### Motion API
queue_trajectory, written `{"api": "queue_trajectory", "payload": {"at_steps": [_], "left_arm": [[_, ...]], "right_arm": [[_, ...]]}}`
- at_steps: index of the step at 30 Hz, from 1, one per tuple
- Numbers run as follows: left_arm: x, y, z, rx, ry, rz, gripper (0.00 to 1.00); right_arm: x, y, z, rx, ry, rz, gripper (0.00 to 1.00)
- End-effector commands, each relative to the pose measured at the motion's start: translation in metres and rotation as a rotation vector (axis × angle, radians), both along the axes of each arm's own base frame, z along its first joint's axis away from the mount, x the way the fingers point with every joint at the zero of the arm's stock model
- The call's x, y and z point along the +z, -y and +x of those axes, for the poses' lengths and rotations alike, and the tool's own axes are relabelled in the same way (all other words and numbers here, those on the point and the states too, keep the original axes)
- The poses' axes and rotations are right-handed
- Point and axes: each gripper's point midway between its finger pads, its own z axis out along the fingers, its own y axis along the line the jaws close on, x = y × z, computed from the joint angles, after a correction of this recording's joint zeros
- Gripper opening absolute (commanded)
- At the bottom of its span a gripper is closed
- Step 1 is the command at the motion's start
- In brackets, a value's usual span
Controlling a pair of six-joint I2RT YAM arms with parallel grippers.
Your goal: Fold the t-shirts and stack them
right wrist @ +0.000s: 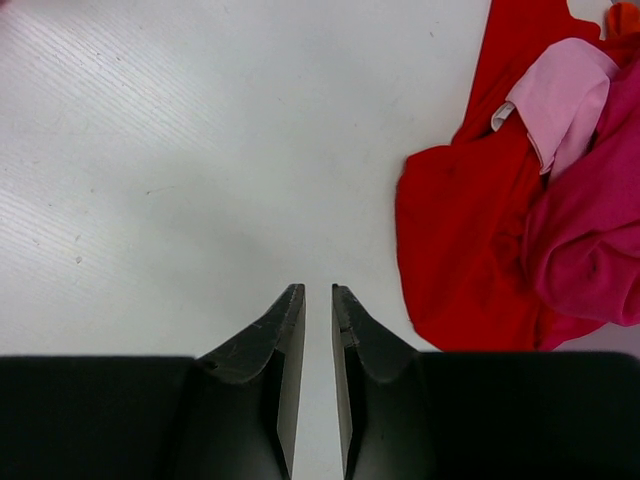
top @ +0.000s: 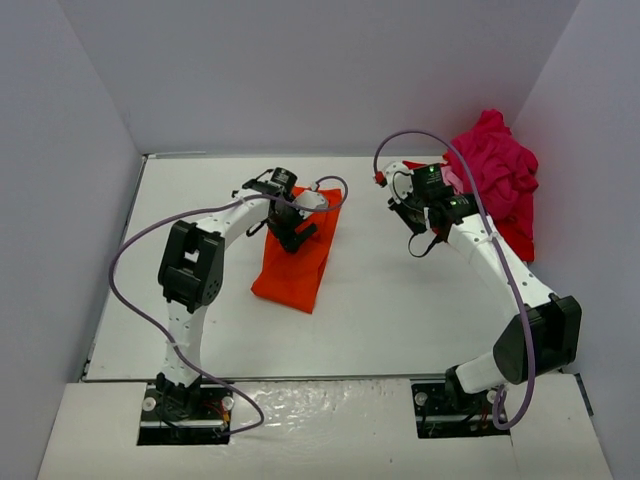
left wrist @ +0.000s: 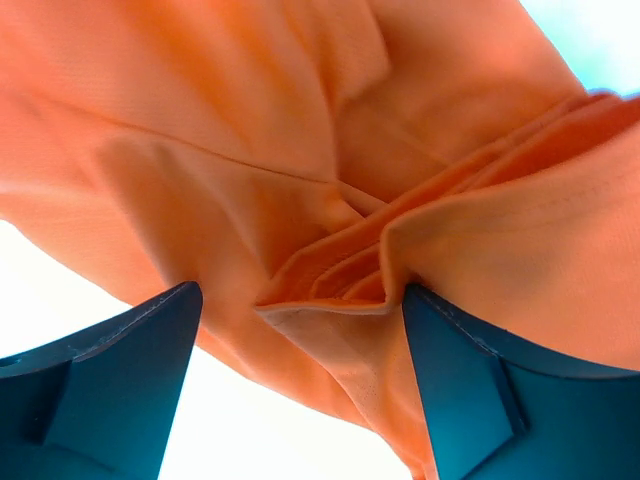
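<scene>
Three t-shirts in view. Orange-red t-shirt (top: 293,262) lies folded into a long narrow strip at centre of the white table (top: 400,300), running from upper right to lower left. Left gripper (left wrist: 300,295) sits directly over the strip's upper half; in the left wrist view its jaws stand wide apart, with a bunched ridge of orange cloth rising between the two dark fingers (left wrist: 120,380) (cloth brushes the right-hand finger; no pinch visible). Right gripper (right wrist: 318,290) hangs over bare table right of centre, jaws drawn nearly together with only a narrow slit between them, nothing held. Magenta t-shirt (top: 495,165) is heaped, crumpled, in the upper right corner against the wall; red t-shirt (top: 518,238) lies partly under it, spreading out at the heap's lower edge. Pale pink patch of cloth (right wrist: 560,95) shows on the heap in the right wrist view.
</scene>
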Motion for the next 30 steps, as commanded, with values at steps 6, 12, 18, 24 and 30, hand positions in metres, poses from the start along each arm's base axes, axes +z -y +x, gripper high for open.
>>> {"api": "queue_trajectory", "payload": {"at_steps": [6, 12, 18, 24, 30], "left_arm": [[0.143, 0.006, 0.016, 0.133, 0.312, -0.217, 0.8], [0.164, 0.014, -0.042, 0.032, 0.203, -0.344, 0.54], [0.124, 0.037, -0.122, -0.115, -0.253, -0.551, 0.0], [0.094, 0.044, -0.153, -0.188, -0.679, -0.761, 0.0], [0.076, 0.049, -0.142, -0.166, -0.874, -0.89, 0.0]], "right_arm": [[0.029, 0.015, 0.018, -0.058, 0.126, -0.031, 0.18], [0.04, 0.044, 0.03, -0.128, 0.174, -0.045, 0.17], [0.044, 0.076, 0.042, -0.216, 0.187, -0.014, 0.09], [0.044, 0.08, 0.044, -0.252, 0.186, 0.013, 0.09], [0.032, 0.083, 0.042, -0.264, 0.157, 0.006, 0.1]]}}
